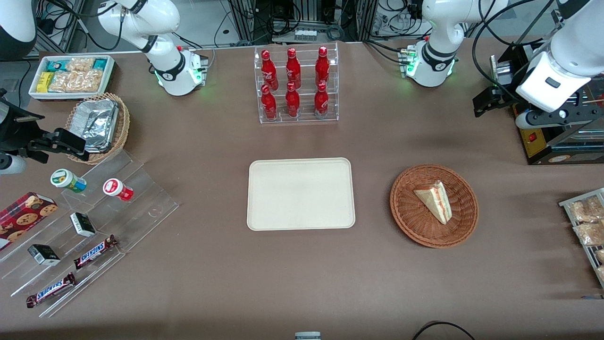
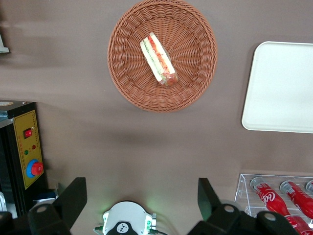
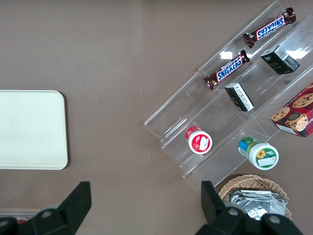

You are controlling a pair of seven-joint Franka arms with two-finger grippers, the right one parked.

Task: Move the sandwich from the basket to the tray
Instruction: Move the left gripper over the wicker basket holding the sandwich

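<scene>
The sandwich (image 1: 436, 200) (image 2: 158, 58), a pale bread wedge with red, orange and green filling on its edge, lies in the round reddish-brown basket (image 1: 401, 212) (image 2: 127, 83). The cream tray (image 1: 300, 193) (image 2: 283, 88) (image 3: 29, 129) lies flat beside the basket, toward the parked arm's end, with nothing on it. My gripper (image 1: 488, 101) (image 2: 142, 191) hangs open and holds nothing. It is high above the table at the working arm's end, farther from the front camera than the basket and well apart from the sandwich.
A black and yellow control box (image 1: 547, 137) (image 2: 24, 147) stands just below the gripper. A clear rack of red bottles (image 1: 296, 85) (image 2: 283, 196) stands farther back than the tray. Snack packs (image 1: 587, 226) lie at the working arm's table edge. A stepped acrylic shelf (image 1: 80, 226) sits at the parked arm's end.
</scene>
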